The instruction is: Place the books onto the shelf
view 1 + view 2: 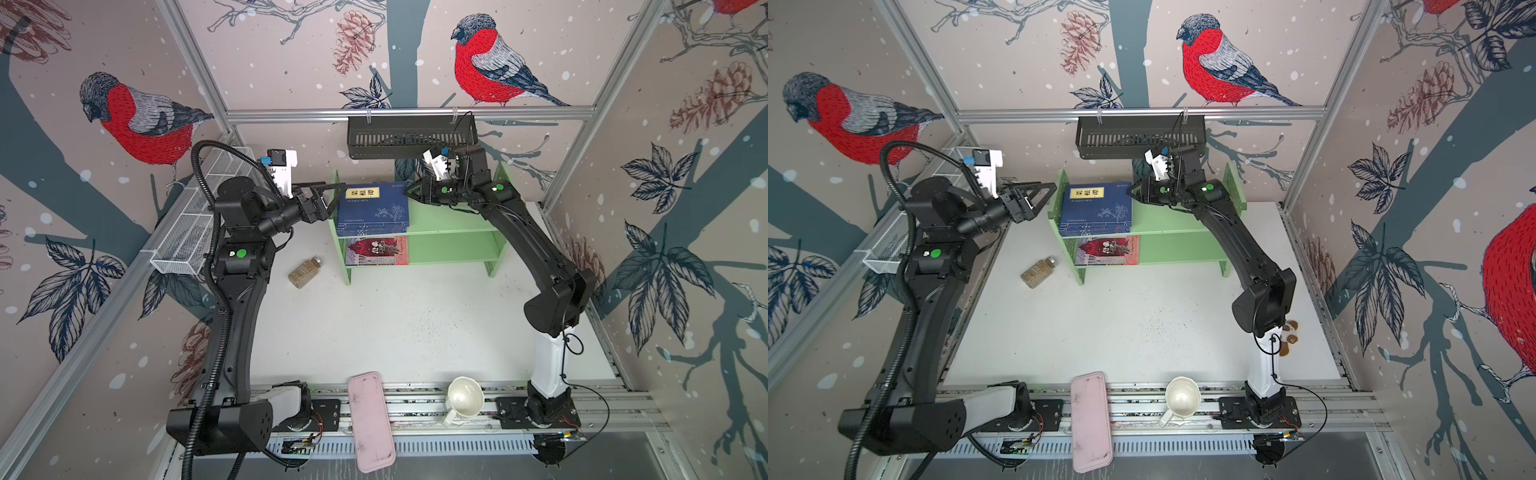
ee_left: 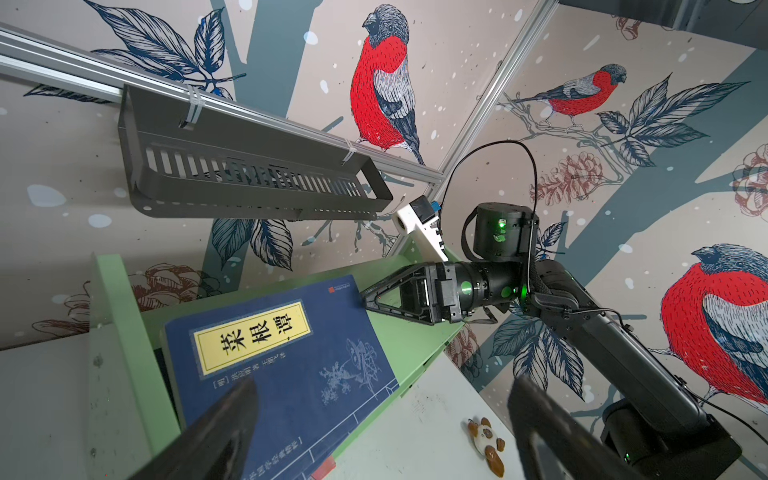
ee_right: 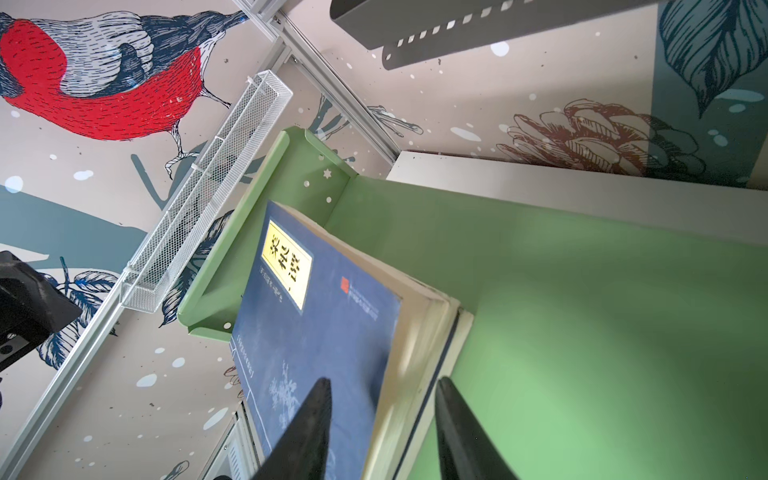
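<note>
The shelf (image 1: pixel 453 220) is a light green two-tier rack at the back of the table. A stack of navy books (image 1: pixel 372 210) with a yellow title label lies flat on the left of its top tier. A red-and-grey book (image 1: pixel 378 251) lies on the lower tier. My right gripper (image 1: pixel 409 192) is at the stack's far right corner. In the right wrist view its fingers (image 3: pixel 384 380) are apart, one over the blue cover (image 3: pixel 324 324), one over the green board (image 3: pixel 582 311). My left gripper (image 1: pixel 334 199) hangs open and empty beside the shelf's left panel.
A brown-filled jar (image 1: pixel 304 272) lies left of the shelf. A pink flat case (image 1: pixel 370 419) and a white cup (image 1: pixel 465 399) sit at the front rail. A black slotted basket (image 1: pixel 411 137) hangs above the shelf and a white wire basket (image 1: pixel 195 224) on the left wall. A small brown-and-white toy (image 1: pixel 1289 338) lies by the right arm.
</note>
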Controlling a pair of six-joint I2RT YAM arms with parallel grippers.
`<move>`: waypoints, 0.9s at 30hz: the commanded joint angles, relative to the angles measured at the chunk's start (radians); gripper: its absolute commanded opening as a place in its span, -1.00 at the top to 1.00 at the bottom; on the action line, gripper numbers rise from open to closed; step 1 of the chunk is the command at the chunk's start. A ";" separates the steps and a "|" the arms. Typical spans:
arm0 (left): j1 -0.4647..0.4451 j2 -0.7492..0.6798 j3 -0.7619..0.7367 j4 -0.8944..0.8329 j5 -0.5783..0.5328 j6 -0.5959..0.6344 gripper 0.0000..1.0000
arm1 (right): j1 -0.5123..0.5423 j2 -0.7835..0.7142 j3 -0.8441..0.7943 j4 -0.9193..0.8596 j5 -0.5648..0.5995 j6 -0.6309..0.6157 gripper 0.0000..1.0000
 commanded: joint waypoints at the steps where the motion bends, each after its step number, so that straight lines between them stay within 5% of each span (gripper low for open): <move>1: 0.001 -0.007 -0.003 0.004 0.005 0.010 -0.88 | 0.003 0.005 0.012 0.004 0.004 -0.020 0.23; 11: 0.002 -0.011 -0.021 0.007 0.004 0.011 -0.88 | 0.011 0.017 0.015 0.010 -0.012 -0.014 0.60; 27: 0.002 -0.021 -0.011 -0.100 -0.136 0.175 -0.88 | 0.017 0.022 0.027 0.041 -0.015 0.014 0.47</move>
